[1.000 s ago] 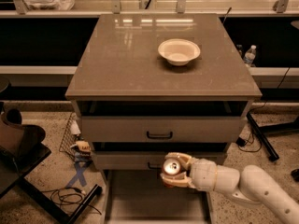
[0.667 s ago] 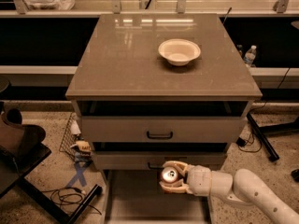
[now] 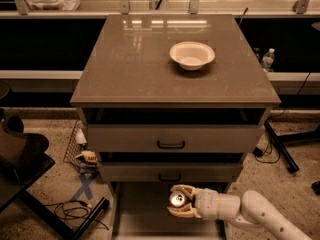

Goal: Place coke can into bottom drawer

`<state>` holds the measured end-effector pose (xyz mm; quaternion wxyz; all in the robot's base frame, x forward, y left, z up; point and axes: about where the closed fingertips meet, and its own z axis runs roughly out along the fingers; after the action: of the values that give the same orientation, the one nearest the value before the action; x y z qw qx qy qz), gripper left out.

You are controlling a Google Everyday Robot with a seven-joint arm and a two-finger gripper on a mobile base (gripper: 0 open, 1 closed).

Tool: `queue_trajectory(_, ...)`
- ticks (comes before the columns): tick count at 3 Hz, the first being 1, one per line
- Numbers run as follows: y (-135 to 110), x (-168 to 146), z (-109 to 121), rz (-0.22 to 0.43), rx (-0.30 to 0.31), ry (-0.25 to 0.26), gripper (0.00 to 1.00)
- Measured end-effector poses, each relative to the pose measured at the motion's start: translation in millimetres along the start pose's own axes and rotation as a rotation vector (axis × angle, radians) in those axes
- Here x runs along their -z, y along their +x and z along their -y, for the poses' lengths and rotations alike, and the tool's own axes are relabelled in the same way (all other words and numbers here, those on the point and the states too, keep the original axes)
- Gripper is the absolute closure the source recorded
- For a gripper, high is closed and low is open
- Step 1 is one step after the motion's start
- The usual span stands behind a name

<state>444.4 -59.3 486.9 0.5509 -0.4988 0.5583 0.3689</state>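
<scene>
My gripper (image 3: 179, 201) is low in the view, in front of the cabinet, and is shut on the coke can (image 3: 176, 199). Only the can's silver top shows, facing the camera between the pale fingers (image 3: 183, 189). The can hangs above the pulled-out bottom drawer (image 3: 140, 209), a wide grey flat tray with pale side walls under the two closed drawer fronts. The arm reaches in from the lower right.
A white bowl (image 3: 192, 55) sits on the cabinet top (image 3: 135, 64). Two grey drawer fronts with black handles (image 3: 170, 145) are above the gripper. A dark chair (image 3: 20, 159) and cables lie at the left, a stand leg (image 3: 280, 149) at the right.
The gripper with the can has moved down and a little to the left, lower over the open bottom drawer.
</scene>
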Motion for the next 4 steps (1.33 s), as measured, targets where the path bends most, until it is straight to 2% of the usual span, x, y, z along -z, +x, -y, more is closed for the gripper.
queue_trajectory(1,17,-11,-4,0.031,-0.024,0.003,1.0)
queue_trajectory(2,86,-44,-16,0.094,-0.039,-0.013,1.0)
queue_trajectory(3,129,-67,-22,0.115,-0.024,-0.037,1.0)
queue_trajectory(4,167,-85,-23,0.09,-0.019,-0.067,1.0)
